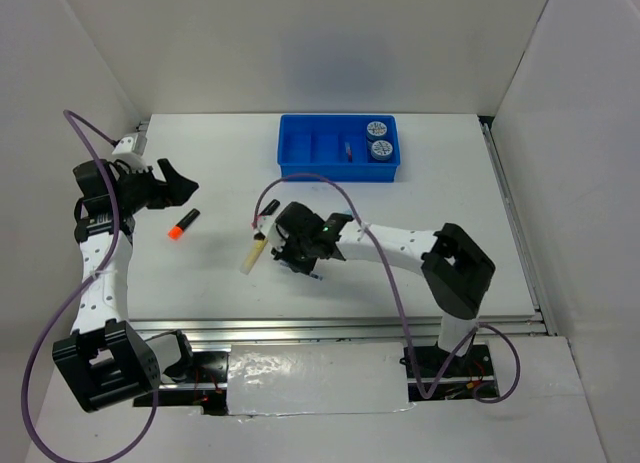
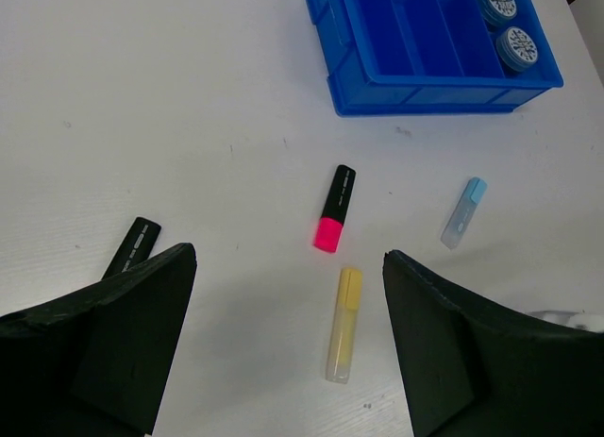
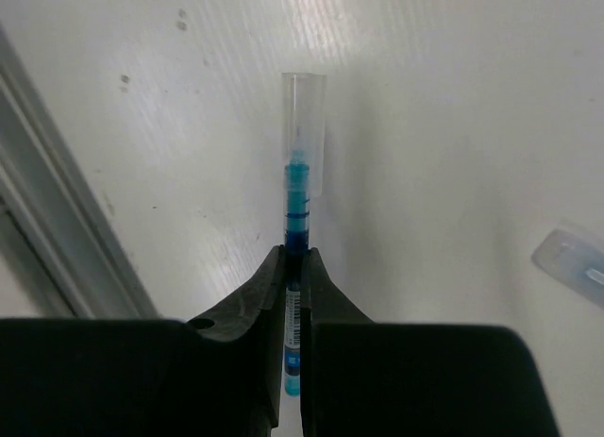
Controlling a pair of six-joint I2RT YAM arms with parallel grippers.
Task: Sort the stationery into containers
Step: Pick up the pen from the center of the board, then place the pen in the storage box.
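pen (image 3: 295, 187) pinched in right hand (image 3: 293, 260); left hand (image 2: 288, 267) spread wide.

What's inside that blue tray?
Two patterned rolls sit in the blue tray, right-end compartment. A small item lies in a middle compartment, too small to identify. The others look empty.

The table (image 1: 450, 203) is overlooked from above and behind; the tray (image 1: 335, 171) is shared with the left wrist view; the right wrist view is held close, facing downward.

From here I see smooth, glossy plastic on the tray (image 1: 330, 169), a matt, faintly specked table (image 1: 200, 273), and a clear plastic cap (image 3: 304, 116) on the pen (image 3: 295, 215).
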